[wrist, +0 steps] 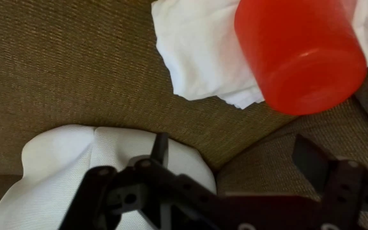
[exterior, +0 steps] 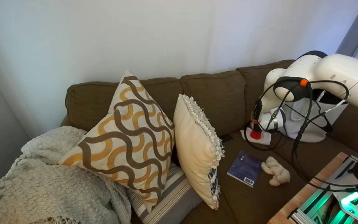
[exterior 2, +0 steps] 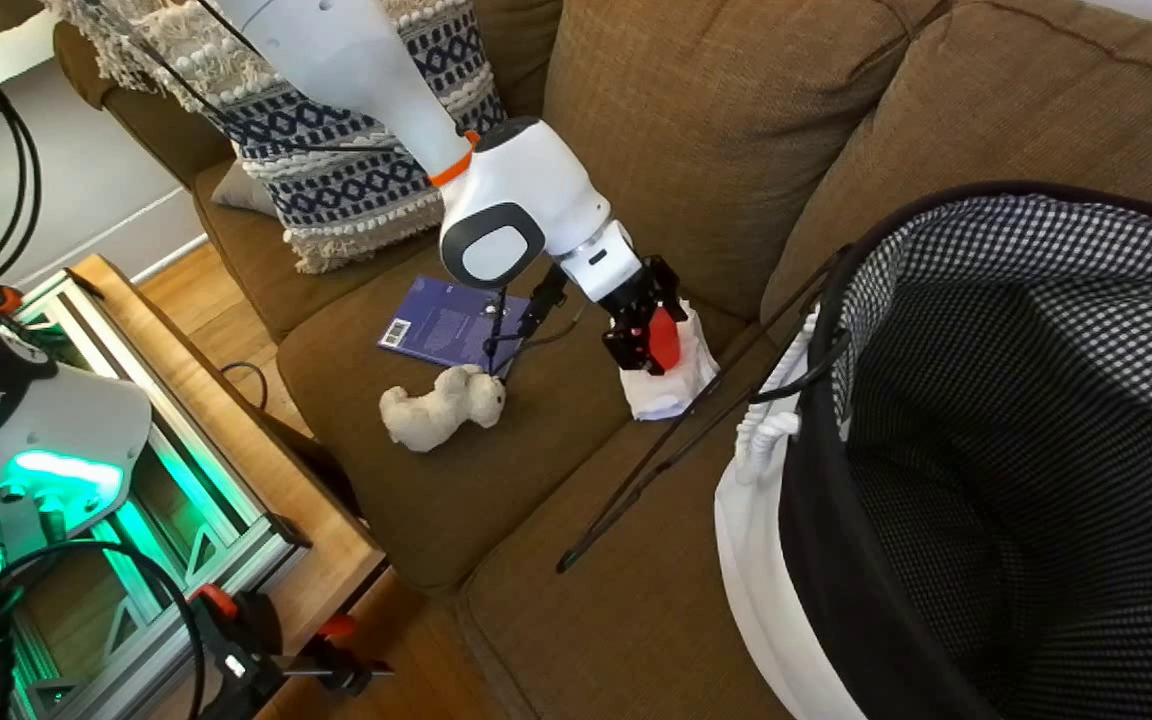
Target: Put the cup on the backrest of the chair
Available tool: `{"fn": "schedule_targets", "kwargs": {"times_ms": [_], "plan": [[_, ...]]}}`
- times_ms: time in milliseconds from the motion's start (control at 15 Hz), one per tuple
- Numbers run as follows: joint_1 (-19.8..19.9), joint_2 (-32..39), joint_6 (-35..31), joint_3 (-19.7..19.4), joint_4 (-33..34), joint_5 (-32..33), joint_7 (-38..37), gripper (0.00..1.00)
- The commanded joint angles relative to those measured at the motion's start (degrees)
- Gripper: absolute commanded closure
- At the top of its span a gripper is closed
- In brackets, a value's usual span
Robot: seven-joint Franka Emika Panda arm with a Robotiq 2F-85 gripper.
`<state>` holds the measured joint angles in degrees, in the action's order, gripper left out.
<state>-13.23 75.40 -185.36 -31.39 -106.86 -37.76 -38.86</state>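
I reach over a dark olive-brown fabric sofa (exterior 2: 556, 640) whose padded backrest (exterior: 216, 93) stands in front of a plain pale wall (exterior: 166, 37). A wooden worktop (exterior 2: 271, 480) at the sofa's front carries my white base (exterior 2: 101, 410), with wooden flooring (exterior 2: 406, 640) below. On the seat a thin purple-blue book (exterior: 245, 169) and a cream plush toy (exterior: 276, 171) lie just beside each other. A white fabric basket (exterior 2: 746, 560) with checked lining stands at one end; a wavy-patterned throw pillow (exterior: 135, 130), a cream fringed pillow (exterior: 194, 140) and a fluffy pale grey blanket (exterior: 61, 189) fill the other.

In an exterior view the small glossy red cup (exterior: 255, 135) stands on a folded white cloth (exterior: 265, 140) on the seat, below the backrest, its long axis roughly upright. It is bottom up: the closed round end faces the wrist view, and the body widens slightly away from it. Its rim is out of that view.

My black tool (wrist: 230, 143) is at the cup, its fingers (wrist: 310, 161) spread apart, sofa fabric and basket showing between them. Whether either touches the cup I cannot tell.
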Motion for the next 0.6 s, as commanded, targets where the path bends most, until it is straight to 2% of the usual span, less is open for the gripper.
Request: {"fn": "schedule_targets", "kwargs": {"times_ms": [0, 200, 467, 533], "plan": [[0.21, -0.29, -0.2, 0.17, -0.02, 0.13, 0.12, 0.0], [0.21, -0.01, -0.2, 0.24, 0.24, 0.13, 0.12, 0.0], [3.26, -1.13, -12.09, 5.1, 0.61, 0.32, 3.29, 0.0], [3.78, -1.39, -13.12, 6.27, 0.68, 0.34, 4.69, 0.0]]}}
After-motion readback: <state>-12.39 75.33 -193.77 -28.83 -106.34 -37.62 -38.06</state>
